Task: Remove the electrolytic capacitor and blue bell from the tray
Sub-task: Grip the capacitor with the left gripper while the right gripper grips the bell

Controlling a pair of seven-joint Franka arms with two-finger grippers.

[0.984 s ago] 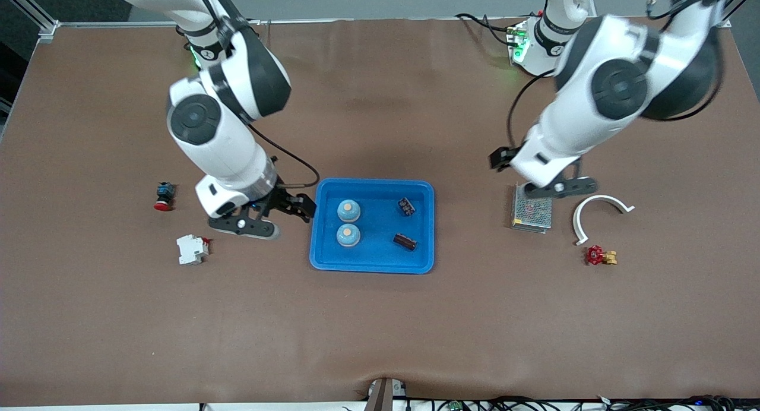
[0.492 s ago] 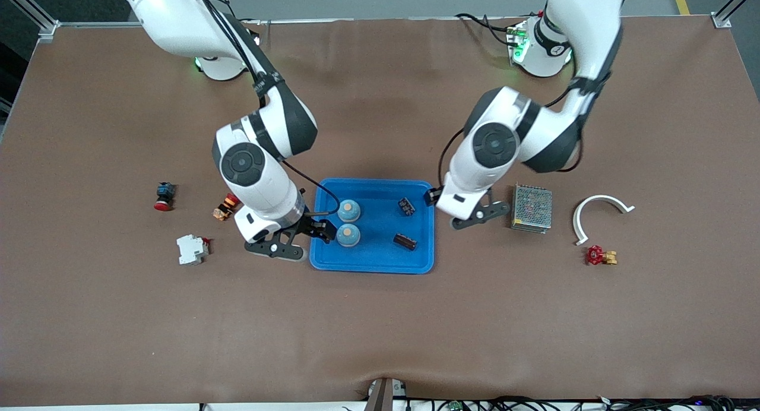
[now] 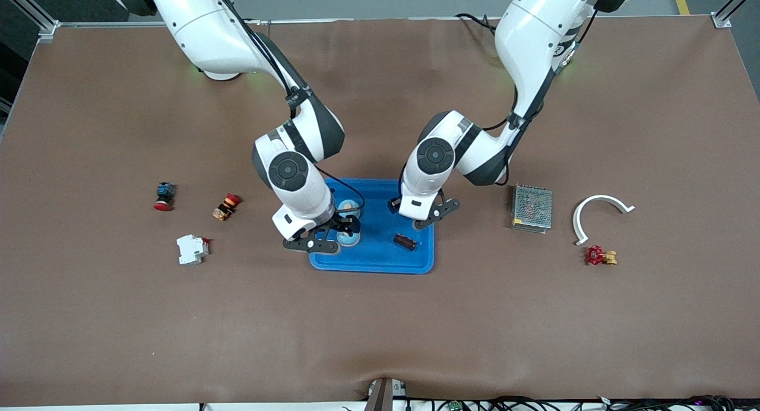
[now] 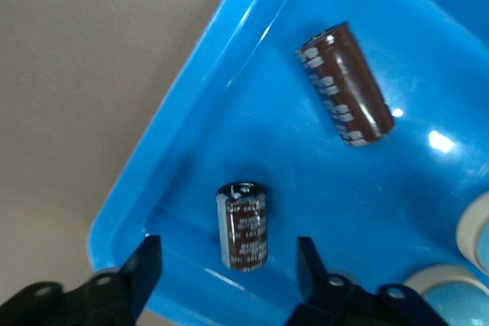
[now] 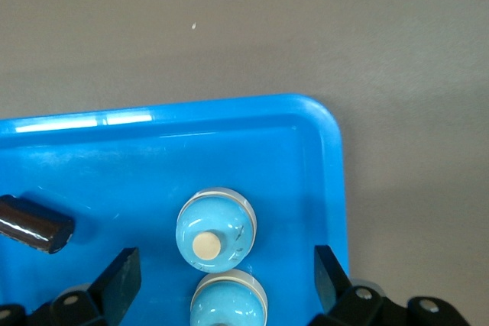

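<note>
While nothing is yet leaving the tray (image 3: 380,253), I am holding both sets of fingers spread. My left gripper (image 4: 225,265) is hanging wide over a capacitor (image 4: 243,225), a glossy brown cylinder sitting in the tray's corner toward the left arm's end; a second capacitor (image 4: 348,85) is lying on its side nearby. My right gripper (image 5: 225,272) is hanging wide over two domed blue bells (image 5: 216,234) with cream buttons. Smooth, shiny plastic is forming the tray's raised rim.

The front cam sat high, facing the robots and taking in the whole counter (image 3: 380,316). Both wrist cams looked down from close up at the tray (image 3: 373,261), and all three views shared it (image 4: 191,120) (image 5: 336,166), just different corners.
</note>
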